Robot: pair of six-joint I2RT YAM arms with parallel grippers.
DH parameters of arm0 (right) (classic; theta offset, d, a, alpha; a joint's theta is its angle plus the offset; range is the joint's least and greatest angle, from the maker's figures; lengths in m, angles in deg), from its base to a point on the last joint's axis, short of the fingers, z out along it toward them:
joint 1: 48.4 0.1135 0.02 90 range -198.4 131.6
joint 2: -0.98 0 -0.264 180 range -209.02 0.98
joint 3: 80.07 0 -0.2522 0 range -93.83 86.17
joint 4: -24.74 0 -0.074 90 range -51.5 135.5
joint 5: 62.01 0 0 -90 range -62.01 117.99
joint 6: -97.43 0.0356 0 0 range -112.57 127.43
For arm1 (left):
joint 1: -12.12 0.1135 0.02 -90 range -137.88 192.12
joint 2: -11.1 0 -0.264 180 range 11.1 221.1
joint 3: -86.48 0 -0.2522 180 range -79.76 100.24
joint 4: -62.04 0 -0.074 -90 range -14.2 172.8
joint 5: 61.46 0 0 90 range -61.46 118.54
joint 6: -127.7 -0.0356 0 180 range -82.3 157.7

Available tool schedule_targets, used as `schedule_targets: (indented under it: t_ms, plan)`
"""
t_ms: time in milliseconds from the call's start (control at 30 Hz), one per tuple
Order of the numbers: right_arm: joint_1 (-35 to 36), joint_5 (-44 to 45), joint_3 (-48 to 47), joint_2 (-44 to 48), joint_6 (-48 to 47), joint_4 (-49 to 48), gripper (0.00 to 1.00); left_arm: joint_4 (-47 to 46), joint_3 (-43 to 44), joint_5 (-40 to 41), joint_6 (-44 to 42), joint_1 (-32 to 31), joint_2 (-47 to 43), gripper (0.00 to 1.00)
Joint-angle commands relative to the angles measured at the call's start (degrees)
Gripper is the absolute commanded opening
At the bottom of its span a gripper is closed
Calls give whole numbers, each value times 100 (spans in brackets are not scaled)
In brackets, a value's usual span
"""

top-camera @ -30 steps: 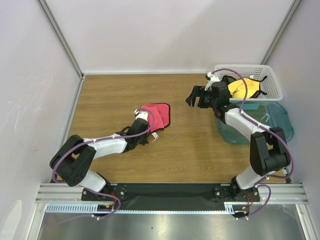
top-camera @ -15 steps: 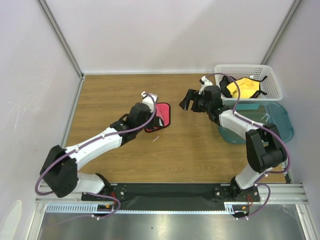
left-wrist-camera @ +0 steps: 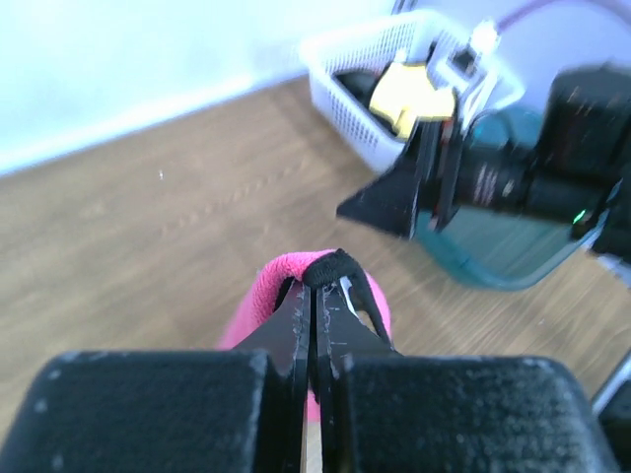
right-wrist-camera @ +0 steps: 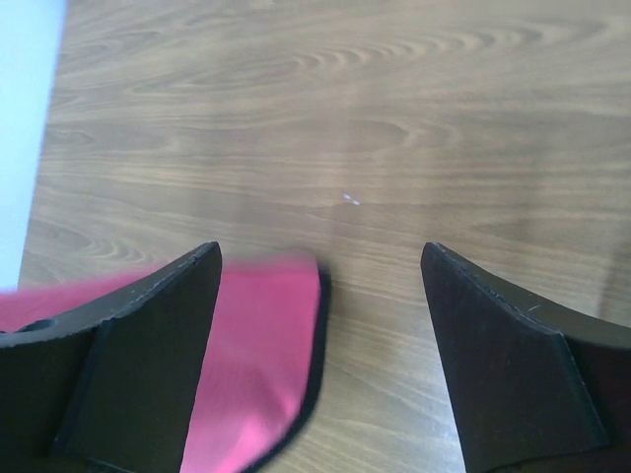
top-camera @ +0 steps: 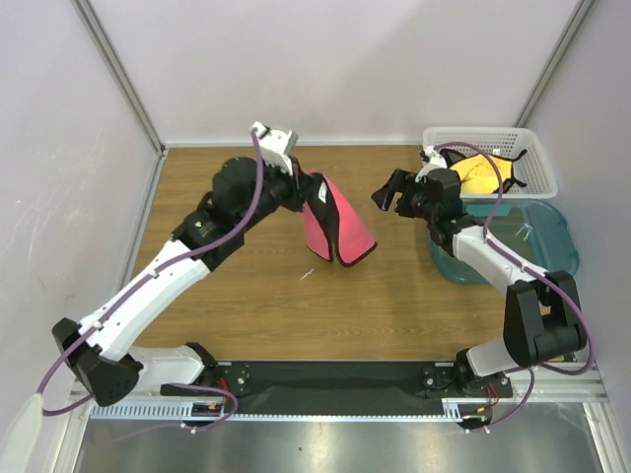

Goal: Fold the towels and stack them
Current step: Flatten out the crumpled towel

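Here the pink towel (top-camera: 340,222) hangs — pinched — from the left gripper (top-camera: 304,187).

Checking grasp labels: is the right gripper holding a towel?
No, the right gripper is wide open and empty, the pink towel not touching it.

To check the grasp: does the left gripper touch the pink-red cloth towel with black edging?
Touching. Left wrist view: left gripper pinches the pink-red cloth towel, jaws shut.
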Motion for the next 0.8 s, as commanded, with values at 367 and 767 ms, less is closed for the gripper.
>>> schedule_targets:
  t_ms: [367,767]
  plan:
    - [278,-268,179,209,-370,-482,86,511,263,-39,1722,529,84,0]
    - [567,-286,56,-239,-729,-130,85,-1044,-1602,1215,2042,1278,715,0]
